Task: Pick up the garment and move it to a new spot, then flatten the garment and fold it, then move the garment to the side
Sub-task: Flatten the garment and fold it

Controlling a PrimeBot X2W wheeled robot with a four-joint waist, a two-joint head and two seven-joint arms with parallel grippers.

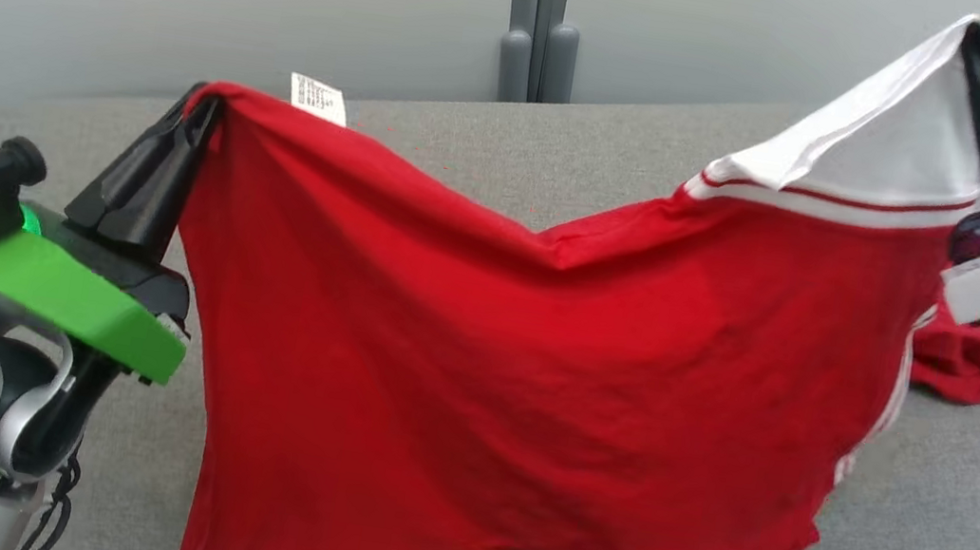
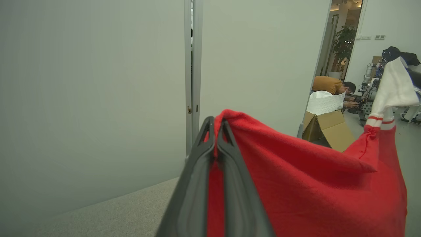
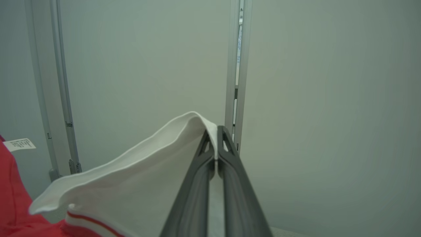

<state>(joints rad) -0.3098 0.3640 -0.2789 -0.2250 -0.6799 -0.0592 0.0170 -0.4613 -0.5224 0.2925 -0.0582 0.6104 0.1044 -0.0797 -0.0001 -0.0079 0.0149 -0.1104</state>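
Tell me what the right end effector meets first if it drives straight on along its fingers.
Probably the pale wall panel, near its metal strip; nothing nearer shows, though depth is unclear.

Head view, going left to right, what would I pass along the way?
Green wrist bracket → left tool, shut on a red corner → white label → garment, its red middle sagging → white trimmed section → right tool, shut on that white part.

garment: red, white part with a thin red stripe | label: white, dark print | surface: grey | wrist mount: green
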